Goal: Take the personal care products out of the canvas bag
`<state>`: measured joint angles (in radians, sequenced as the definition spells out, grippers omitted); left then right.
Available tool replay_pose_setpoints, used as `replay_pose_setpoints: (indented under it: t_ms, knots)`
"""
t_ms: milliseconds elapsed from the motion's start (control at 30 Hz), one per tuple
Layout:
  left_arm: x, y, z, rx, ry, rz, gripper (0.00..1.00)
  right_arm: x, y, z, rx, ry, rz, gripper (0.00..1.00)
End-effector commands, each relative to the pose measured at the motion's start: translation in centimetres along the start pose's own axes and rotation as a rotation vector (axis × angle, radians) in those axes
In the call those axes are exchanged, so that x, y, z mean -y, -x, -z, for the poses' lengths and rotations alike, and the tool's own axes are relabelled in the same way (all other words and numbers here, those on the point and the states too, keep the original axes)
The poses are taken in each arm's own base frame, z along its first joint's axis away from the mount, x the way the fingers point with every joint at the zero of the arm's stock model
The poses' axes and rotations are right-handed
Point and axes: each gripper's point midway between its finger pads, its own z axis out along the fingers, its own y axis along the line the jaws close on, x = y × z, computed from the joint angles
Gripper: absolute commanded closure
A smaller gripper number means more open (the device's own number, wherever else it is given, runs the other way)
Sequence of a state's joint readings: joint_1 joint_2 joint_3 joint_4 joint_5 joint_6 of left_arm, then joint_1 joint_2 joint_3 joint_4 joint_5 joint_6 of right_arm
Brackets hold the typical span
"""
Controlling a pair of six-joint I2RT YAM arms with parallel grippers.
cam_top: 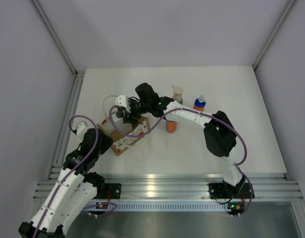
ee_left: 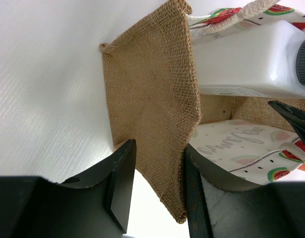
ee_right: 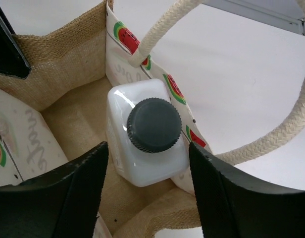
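The right tool (ee_right: 147, 148) hangs spread wide over the mouth of the canvas bag (ee_right: 58, 54), one finger on each side of the white bottle (ee_right: 145, 126) and touching neither side. The bottle stands upright in the bag with its dark cap up, tight against the patterned wall by a rope handle (ee_right: 157, 34). That squared approach suggests a grip on the body below the cap.

The left tool (ee_left: 160, 191) has the bag's burlap side wall (ee_left: 152, 99) between its fingers. I cannot tell whether it really pinches the cloth. It is likely there to hold the bag down so it does not lift with the bottle.

Out on the table (cam_top: 192, 148) stand the grey pump bottle (cam_top: 177, 94) and two orange bottles (cam_top: 199, 103) (cam_top: 171, 125), so the white one looks like the last.
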<state>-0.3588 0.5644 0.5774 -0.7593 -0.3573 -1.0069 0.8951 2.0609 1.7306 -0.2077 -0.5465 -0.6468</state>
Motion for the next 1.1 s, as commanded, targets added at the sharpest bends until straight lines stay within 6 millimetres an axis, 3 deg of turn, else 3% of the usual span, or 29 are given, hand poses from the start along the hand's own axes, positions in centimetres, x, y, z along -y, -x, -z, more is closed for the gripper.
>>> replay_pose_setpoints:
  t_ms: [0,100,367,633,1067]
  knots:
    - [0.0,0.3,-0.1,0.022,-0.008,-0.009,0.55,-0.6,0.7,0.2,0.06,0.113,-0.022,0.38]
    - [0.1,0.5,-0.1,0.026,-0.01,-0.01,0.55,-1.2,0.6,0.2,0.066,0.141,-0.041,0.47]
    - [0.0,0.7,-0.1,0.038,-0.002,-0.015,0.55,-1.4,-0.7,-0.9,0.042,0.146,-0.122,0.48]
    - [0.1,0.8,-0.1,0.037,-0.006,-0.02,0.55,-1.2,-1.5,-2.8,0.005,0.096,-0.16,0.35]
    - [0.2,0.9,0.0,0.041,-0.009,-0.023,0.55,-0.9,-0.1,-4.2,0.111,0.068,-0.19,0.3]
